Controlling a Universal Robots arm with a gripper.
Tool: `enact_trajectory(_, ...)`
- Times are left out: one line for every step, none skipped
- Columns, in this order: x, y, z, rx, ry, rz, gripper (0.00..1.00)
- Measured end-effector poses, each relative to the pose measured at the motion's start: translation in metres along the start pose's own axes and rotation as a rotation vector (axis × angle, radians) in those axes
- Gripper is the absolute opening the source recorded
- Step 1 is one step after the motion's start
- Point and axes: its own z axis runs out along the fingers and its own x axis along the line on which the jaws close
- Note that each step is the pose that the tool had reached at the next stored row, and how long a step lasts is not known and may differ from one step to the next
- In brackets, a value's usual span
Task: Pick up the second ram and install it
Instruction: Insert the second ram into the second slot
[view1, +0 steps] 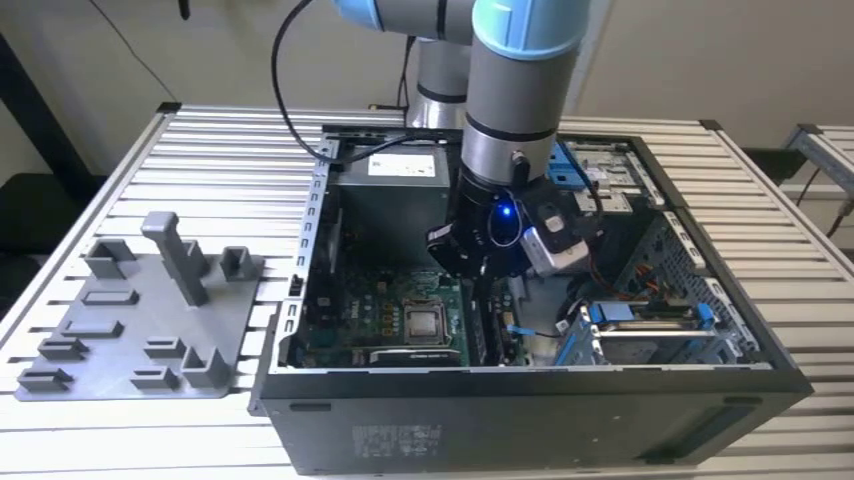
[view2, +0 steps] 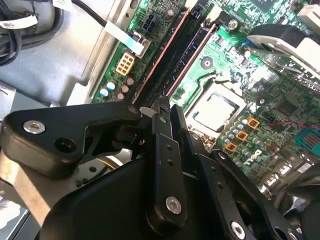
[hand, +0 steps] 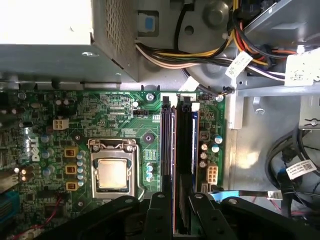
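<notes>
Ram (hand: 185, 150) stands on edge in the inner of two slots on the motherboard (hand: 110, 110), and my jaws are narrow, part open around its near end with one finger (hand: 161, 210) on each flat side. In the first wrist view the dark stick runs straight away from me between the fingers, with a bluish patch partway along it. Just beside it, in the outer slot, a second stick (hand: 167, 145) stands parallel, and the processor socket (hand: 112, 172) lies further in on the green board. A bundle of coloured cables (hand: 190, 52) crosses above the far ends of the slots. In the second wrist view both slots slant away from my black linkage, their edges showing a pinkish line. In the exterior view my arm (view1: 514, 90) reaches down into the open case (view1: 534, 400), which lies on its side on the slatted desk (view1: 227, 150). A grey tray (view1: 134, 330) with an upright post sits on the desk at the exterior view's left, well apart from the case opening.
</notes>
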Motion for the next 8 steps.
enact_trajectory(0.0000,0.0000,0.0000,0.0000,0.0000,0.000,0.22)
enact_trajectory(0.0000,0.0000,0.0000,-0.0002,0.0000,0.000,0.22)
enact_trajectory(-0.0001,0.0000,0.0000,-0.0002,0.0001,0.000,0.19)
enact_trajectory(0.0000,0.0000,0.0000,-0.0002,0.0000,0.000,0.19)
enact_trajectory(0.0000,0.0000,-0.0001,-0.0002,0.0001,0.000,0.13)
enact_trajectory(0.0000,0.0000,-0.0001,-0.0003,0.0001,0.000,0.11)
enact_trajectory(0.0000,0.0000,0.0000,-0.0003,0.0001,0.000,0.11)
enact_trajectory(0.0000,0.0000,-0.0001,-0.0003,0.0001,0.000,0.11)
